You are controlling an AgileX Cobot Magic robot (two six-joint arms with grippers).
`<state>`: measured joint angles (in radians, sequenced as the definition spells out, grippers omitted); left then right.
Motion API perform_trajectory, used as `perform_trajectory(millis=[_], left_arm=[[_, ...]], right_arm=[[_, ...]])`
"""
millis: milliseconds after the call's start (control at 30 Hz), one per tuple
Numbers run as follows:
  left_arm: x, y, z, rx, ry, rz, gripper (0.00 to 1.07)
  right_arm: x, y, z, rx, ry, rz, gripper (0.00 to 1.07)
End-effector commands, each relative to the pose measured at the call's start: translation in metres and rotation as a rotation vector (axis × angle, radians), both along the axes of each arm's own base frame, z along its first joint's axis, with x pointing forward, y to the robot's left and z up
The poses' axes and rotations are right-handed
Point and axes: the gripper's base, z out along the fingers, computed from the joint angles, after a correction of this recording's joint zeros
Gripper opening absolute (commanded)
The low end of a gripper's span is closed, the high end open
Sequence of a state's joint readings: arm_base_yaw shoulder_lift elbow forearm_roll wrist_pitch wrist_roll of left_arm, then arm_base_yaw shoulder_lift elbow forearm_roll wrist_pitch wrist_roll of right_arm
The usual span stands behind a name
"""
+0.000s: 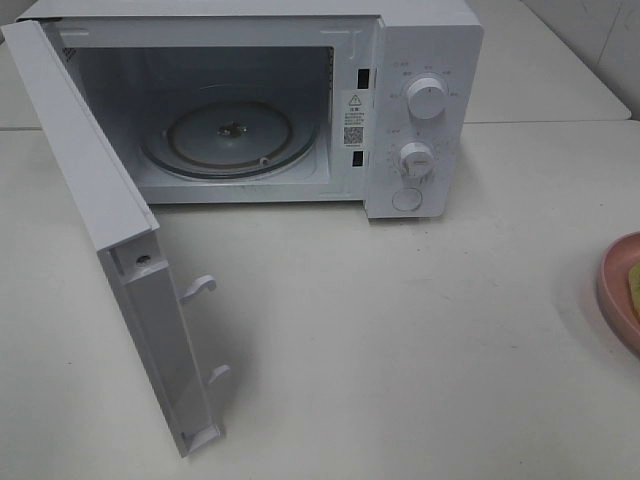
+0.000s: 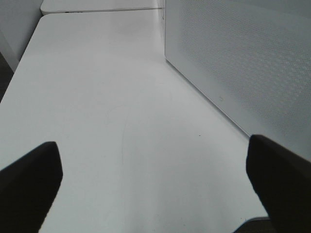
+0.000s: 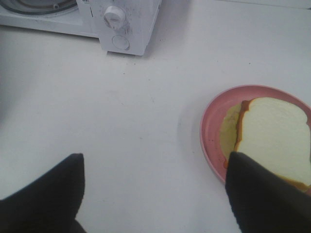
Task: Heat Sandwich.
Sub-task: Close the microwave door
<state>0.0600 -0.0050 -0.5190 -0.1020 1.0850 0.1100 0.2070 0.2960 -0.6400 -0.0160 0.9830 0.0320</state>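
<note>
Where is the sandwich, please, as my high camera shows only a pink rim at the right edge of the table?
Observer: The sandwich lies on the pink plate, seen from the right wrist camera.
Operator: Is the right end effector holding it?
Observer: No, the right end effector is open above the table, beside the plate.
Operator: And the left one?
Observer: The left end effector is open too, beside the microwave door.

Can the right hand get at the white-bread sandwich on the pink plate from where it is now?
Probably yes. The right hand is open, with the white-bread sandwich on the round pink plate beside one finger and only bare table between.
</note>
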Motion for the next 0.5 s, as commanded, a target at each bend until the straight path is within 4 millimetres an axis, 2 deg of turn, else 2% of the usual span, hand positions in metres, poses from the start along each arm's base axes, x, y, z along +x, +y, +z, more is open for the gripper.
perform_trajectory(millis=[33, 333, 500], left_arm=[[0.0, 0.0, 0.001, -0.002, -0.015, 0.002, 0.98], [0.0, 0.0, 0.001, -0.002, -0.015, 0.002, 0.98], [0.0, 0.0, 0.001, -0.002, -0.015, 0.002, 0.98]], right_arm=[[-0.01, -0.001, 0.002, 0.012, -0.054, -0.012, 0.76], [-0.031, -0.006, 0.002, 0.015, -0.166, -0.052, 0.76], [-0.032, -0.006, -0.016, 0.001, -0.18, -0.044, 0.76]])
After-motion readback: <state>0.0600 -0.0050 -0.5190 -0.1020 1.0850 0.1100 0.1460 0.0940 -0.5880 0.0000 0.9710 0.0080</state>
